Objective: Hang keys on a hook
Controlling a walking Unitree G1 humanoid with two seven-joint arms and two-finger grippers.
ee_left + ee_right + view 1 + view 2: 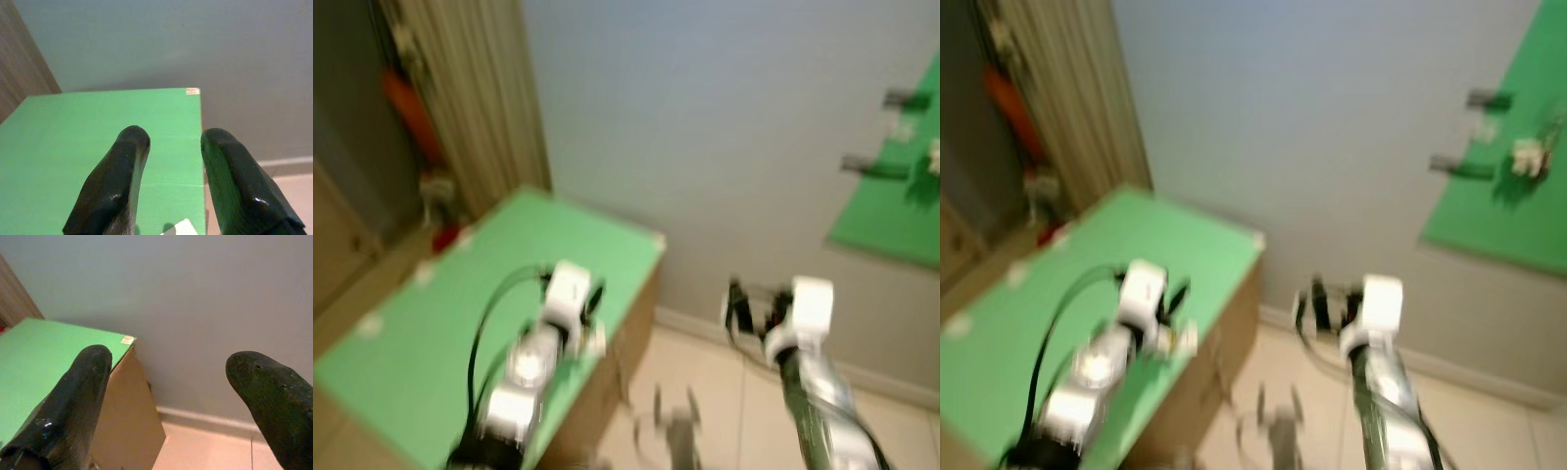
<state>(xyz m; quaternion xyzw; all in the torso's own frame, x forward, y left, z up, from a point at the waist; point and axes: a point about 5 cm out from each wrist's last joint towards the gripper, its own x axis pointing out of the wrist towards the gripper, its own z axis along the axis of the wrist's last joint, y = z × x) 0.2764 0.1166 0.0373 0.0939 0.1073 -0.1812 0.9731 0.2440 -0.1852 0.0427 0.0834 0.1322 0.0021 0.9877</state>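
Note:
A green board [891,215] hangs on the wall at the right with two strips of dark tape across its left edge. A small pale thing [1528,155] hangs on the board beside the strips; it is too blurred to name. My left gripper [592,296] is open over the green top of a cardboard box [431,323], with nothing between its fingers [124,161]. My right gripper [739,304] is open wide above the floor, pointing at the wall left of and below the board. In the right wrist view the gripper [166,362] holds nothing. The head views are blurred.
A striped curtain or panel [480,98] stands at the back left with an orange thing [406,108] and a red thing [445,235] beside it. Pale tiled floor [724,401] and a white baseboard [205,418] lie between the box and the wall.

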